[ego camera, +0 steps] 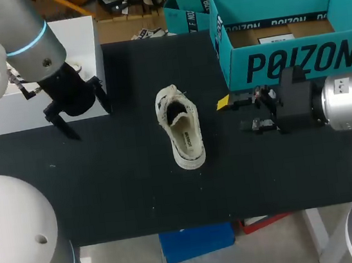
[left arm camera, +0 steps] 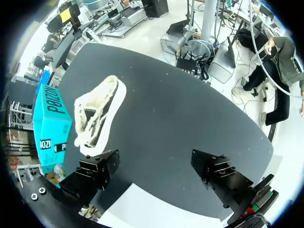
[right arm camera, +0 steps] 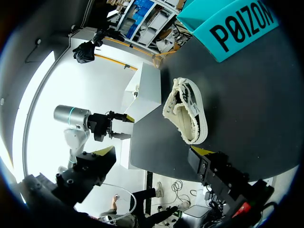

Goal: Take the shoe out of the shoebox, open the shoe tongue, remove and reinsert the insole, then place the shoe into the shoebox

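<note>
White canvas sneaker [ego camera: 180, 128] sits mid-worktop [ego camera: 106, 192], out of the teal shoebox [ego camera: 297, 63], which is open at the far right corner; left gripper [ego camera: 89, 122] hangs by the white box [ego camera: 5, 115] at the far left edge, fingers spread, empty; right gripper [ego camera: 235, 114] near the sneaker, fingers released, empty; shoe likely light, upper soft and floppy, rubber sole stiffer; best pinch heel collar or sole sidewall, tongue by its loose tip.

Shoe [right arm camera: 186, 114]: middle of the table [right arm camera: 247, 95], ahead of our right gripper [right arm camera: 152, 164]
Our fingers [right arm camera: 213, 168]: wide apart
Shoebox [right arm camera: 228, 23]: table's edge
</note>
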You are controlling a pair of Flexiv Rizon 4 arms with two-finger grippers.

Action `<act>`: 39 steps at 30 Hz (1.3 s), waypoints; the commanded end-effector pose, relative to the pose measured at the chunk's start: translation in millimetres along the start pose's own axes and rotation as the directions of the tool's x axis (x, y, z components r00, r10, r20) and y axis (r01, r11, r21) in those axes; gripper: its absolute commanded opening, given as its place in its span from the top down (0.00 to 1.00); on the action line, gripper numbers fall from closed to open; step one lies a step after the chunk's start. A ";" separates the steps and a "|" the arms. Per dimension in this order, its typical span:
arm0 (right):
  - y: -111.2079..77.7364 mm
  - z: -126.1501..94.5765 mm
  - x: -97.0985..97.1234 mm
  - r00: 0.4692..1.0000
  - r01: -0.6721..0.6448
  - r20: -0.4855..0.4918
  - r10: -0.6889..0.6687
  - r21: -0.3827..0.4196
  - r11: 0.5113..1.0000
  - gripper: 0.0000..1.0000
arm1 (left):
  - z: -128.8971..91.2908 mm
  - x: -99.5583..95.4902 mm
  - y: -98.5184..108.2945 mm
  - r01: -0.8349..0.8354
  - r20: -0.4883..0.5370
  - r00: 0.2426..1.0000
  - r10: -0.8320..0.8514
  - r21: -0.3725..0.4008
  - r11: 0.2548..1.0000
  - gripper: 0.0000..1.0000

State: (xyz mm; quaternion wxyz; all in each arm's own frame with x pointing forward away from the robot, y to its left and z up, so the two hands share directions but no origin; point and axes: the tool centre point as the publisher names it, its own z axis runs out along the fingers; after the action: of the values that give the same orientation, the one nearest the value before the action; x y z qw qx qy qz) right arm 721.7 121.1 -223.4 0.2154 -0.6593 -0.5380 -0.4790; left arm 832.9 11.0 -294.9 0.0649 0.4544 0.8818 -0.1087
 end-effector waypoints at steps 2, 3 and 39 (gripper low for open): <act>-0.2 0.9 0.5 1.000 -0.001 0.002 0.001 -0.001 1.000 0.00 | 2.2 5.4 1.1 0.000 0.015 1.000 0.000 -0.002 1.000 0.00; -0.2 0.9 0.5 1.000 -0.001 0.002 0.001 -0.001 1.000 0.00 | 2.2 5.4 1.1 0.000 0.015 1.000 0.000 -0.002 1.000 0.00; 73.3 45.3 0.0 0.752 0.070 0.471 -0.460 0.638 0.767 0.00 | 2.2 5.4 1.1 0.000 0.015 1.000 0.000 -0.002 1.000 0.00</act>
State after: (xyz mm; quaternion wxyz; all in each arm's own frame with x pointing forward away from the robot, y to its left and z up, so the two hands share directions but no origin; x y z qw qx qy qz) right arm 789.2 129.0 -233.3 0.1611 -0.6017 -0.7299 -0.2814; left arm 831.8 14.5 -297.9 0.0700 0.4526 0.8819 -0.1121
